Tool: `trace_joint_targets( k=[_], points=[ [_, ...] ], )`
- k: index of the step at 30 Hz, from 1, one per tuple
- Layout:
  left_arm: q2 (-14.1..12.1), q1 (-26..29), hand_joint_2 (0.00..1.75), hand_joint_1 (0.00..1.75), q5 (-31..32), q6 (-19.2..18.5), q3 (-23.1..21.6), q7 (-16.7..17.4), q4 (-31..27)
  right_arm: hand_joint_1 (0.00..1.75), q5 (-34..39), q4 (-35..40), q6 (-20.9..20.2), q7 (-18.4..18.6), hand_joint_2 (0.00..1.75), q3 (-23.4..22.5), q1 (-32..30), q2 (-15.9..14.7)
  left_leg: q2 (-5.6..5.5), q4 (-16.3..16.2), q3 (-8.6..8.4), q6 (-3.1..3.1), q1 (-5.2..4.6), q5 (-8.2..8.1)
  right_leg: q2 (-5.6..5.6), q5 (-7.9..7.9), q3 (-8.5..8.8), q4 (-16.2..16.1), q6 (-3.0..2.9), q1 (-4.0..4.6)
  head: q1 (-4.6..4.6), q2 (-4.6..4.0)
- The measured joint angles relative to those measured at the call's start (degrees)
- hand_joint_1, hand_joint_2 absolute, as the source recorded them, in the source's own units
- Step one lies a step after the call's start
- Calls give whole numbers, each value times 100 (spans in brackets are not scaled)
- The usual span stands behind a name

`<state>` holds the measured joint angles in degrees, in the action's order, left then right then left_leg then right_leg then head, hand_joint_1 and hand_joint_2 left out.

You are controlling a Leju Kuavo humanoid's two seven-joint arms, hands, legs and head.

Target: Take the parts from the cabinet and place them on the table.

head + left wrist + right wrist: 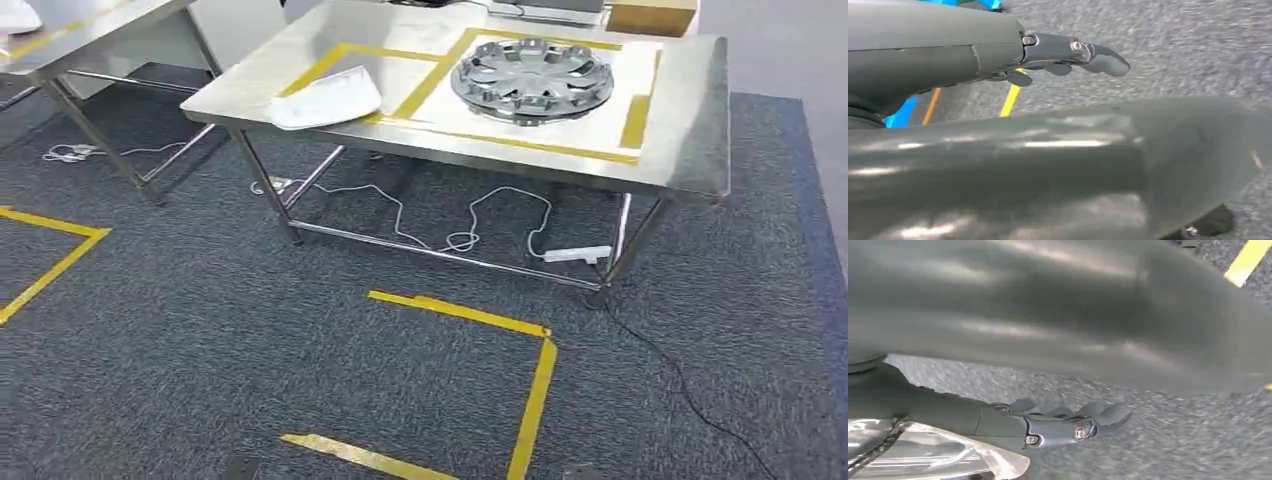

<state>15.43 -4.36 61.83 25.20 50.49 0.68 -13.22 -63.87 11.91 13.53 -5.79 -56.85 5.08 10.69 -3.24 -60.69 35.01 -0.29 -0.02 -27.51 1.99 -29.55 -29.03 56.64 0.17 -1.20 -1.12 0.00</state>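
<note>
A silver wheel cover (532, 80) lies on white paper inside a yellow-taped square on the steel table (690, 110). A white curved part (325, 100) lies in the taped square to its left, near the table's front edge. My left hand (1068, 52) hangs over the grey carpet with its fingers stretched out and nothing in them. My right hand (1063, 422) also hangs above the carpet, fingers straight and apart from the thick thumb (1048, 315), holding nothing. The table stands some way ahead of me.
A second steel table (100, 25) stands at the far left and a cardboard box (650, 15) behind the main table. White cables and a power strip (575, 254) lie under it. Yellow tape squares (530, 400) mark the carpet.
</note>
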Motion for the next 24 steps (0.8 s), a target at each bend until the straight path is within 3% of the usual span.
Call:
trace_joint_targets(
  k=[1, 2, 3, 4, 5, 7, 8, 9, 10, 13, 14, 15, 16, 18, 19, 20, 21, 22, 23, 24],
  points=[
    [2, -11, 0, 0, 9, 0, -20, 11, 4, 0, -11, 0, 2, 9, 0, 6, -7, 0, 145, -444, 190, -32, 8, -266, -103, -4, -8, 0, -20, 13, -35, 0],
    [2, -20, 0, 0, 26, 0, -37, 29, 13, 0, -22, 0, 7, 15, 0, 13, -24, 0, 211, -913, 386, -53, 14, -496, -204, -7, -10, 1, -26, 25, -26, 0],
    [4, -19, 0, 0, 48, -2, -55, 68, 20, 0, -28, 0, 20, 22, 0, 22, -37, 0, 247, -1336, 558, -68, 20, -667, -296, -8, -20, 2, -28, 35, -28, 0],
    [4, -10, 0, 0, 61, -2, -68, 118, 26, 0, -42, 0, 28, 24, 0, 39, -39, 0, 265, -1556, 628, -80, 30, -715, -375, -9, -25, 3, -28, 41, -30, 0],
    [4, 7, 0, 0, 79, -4, -79, 183, 29, 0, -57, 0, 35, 24, 0, 54, -31, 0, 277, -1487, 563, -84, 38, -622, -447, -9, -26, 4, -28, 46, -26, 0],
    [0, 25, 0, 0, 125, -28, -109, 293, 31, 0, -116, 0, 42, 24, 0, 101, -20, 0, 344, -642, 88, -57, 39, -170, -576, -14, -8, 5, -20, 49, -30, 0],
    [0, 24, 0, 0, 127, -37, -114, 330, 31, 0, -144, 0, 50, 24, 0, 127, -18, 4, 475, -90, -211, -31, 34, 51, -638, -25, 12, 6, -6, 50, -30, 0],
    [2, 20, 0, 0, 129, -42, -118, 350, 31, 0, -173, 0, 61, 28, 0, 146, -21, 4, 729, 176, -350, -16, -14, -4, -681, -38, 10, 8, 15, 78, -26, 0],
    [4, 7, 0, 0, 129, -46, -125, 356, 31, 0, -188, 0, 63, 31, 0, 157, -21, 7, 706, 279, -342, 42, -43, -9, -735, -54, -10, 39, 45, 110, -35, 0],
    [-15, 55, 0, 0, 114, -122, -133, 359, 31, 0, -281, 0, 92, 46, 0, 225, -7, 15, 558, 271, -274, 138, -62, 7, -903, -47, 16, 7, 124, 103, -21, 0],
    [-13, 68, 0, 0, 114, -125, -133, 341, 31, 0, -337, 0, 109, 46, 0, 267, -6, 26, 506, 326, -314, 194, -17, 49, -826, -105, -35, 31, 170, 81, -30, 0],
    [-15, 70, 0, 0, 114, -140, -136, 310, 31, 0, -371, 0, 124, 35, 0, 293, -7, 26, 472, 330, -304, 222, -12, 64, -530, -228, -91, 171, 190, 71, 20, 0],
    [-18, 59, 0, 0, 114, -146, -136, 284, 31, 0, -396, 0, 140, 31, 0, 310, -8, 28, 412, 329, -286, 254, -13, 82, -333, -455, -261, 553, 192, 64, 33, 0],
    [-15, 44, 0, 0, 114, -166, -140, 256, 31, 0, -409, -2, 144, 33, 0, 345, -37, 28, 275, 327, -259, 288, -26, 98, -219, -878, -755, 1581, 206, 62, 31, 0],
    [-20, 53, 0, 0, 114, -166, -140, 254, 31, 0, -411, -2, 144, 37, 0, 358, -48, 31, 200, 323, -255, 291, -32, 101, -209, -922, -928, 1889, 209, 62, 31, 0],
    [-24, 65, 0, 0, 114, -166, -140, 251, 31, 0, -413, -2, 144, 37, 0, 380, -56, 31, 131, 322, -259, 290, -34, 103, -208, -816, -956, 1883, 205, 61, 27, 0],
    [-28, 72, 0, 0, 114, -166, -140, 251, 31, 0, -415, -2, 144, 37, 0, 391, -54, 31, 63, 319, -263, 286, -34, 106, -205, -600, -864, 1638, 193, 61, 29, 0],
    [-26, 71, 0, 0, 114, -166, -140, 251, 31, 0, -415, -2, 144, 35, 0, 396, -49, 31, -23, 313, -268, 281, -34, 109, -176, -306, -659, 1164, 181, 60, 29, 0],
    [-24, 67, 0, 0, 120, -166, -140, 247, 31, 0, -419, -2, 148, 24, 0, 406, -47, 31, -100, 301, -273, 274, -31, 108, -53, -23, -401, 603, 162, 49, 31, 0],
    [-18, 66, 0, 0, 140, -166, -144, 234, 31, 0, -426, -2, 162, 15, 0, 417, -45, 31, -152, 291, -259, 260, -21, 109, 225, 61, -234, 203, 141, 34, 33, 0]
  ],
)
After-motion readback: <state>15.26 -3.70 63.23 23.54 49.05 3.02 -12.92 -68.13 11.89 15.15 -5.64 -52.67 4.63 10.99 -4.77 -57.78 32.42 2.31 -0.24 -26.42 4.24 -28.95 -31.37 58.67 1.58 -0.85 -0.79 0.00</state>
